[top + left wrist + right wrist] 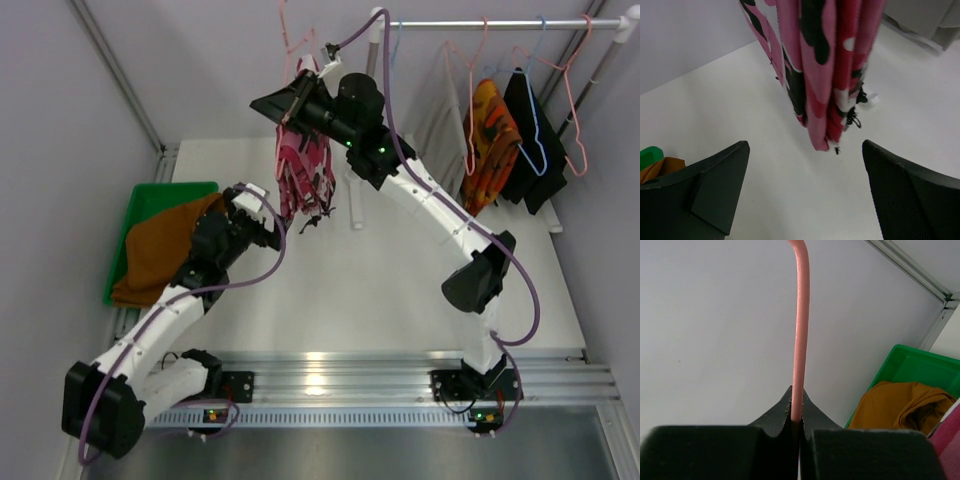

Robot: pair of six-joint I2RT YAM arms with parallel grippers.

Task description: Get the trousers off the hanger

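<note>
The pink-red-white floral trousers (pixel 305 180) hang from a pink hanger (pixel 300 62) off the rack, above the table. My right gripper (pixel 288 100) is shut on the hanger's wire (pixel 800 340) just above the cloth; the right wrist view shows the wire pinched between the closed pads. My left gripper (pixel 274 212) is open and empty, just left of the trousers' lower end. In the left wrist view the trousers (pixel 815 65) hang above the gap of my left gripper (pixel 805 192), not touching it. The rust-brown trousers (pixel 165 245) lie in the green bin (pixel 150 196). The light grey trousers (pixel 440 125) hang on the rack.
A rail (pixel 500 22) runs along the back right with an orange-patterned garment (pixel 490 135), a black garment (pixel 530 140) and spare pink and blue hangers. The bin (pixel 910 365) stands at the table's left edge. Walls close in at the left and back.
</note>
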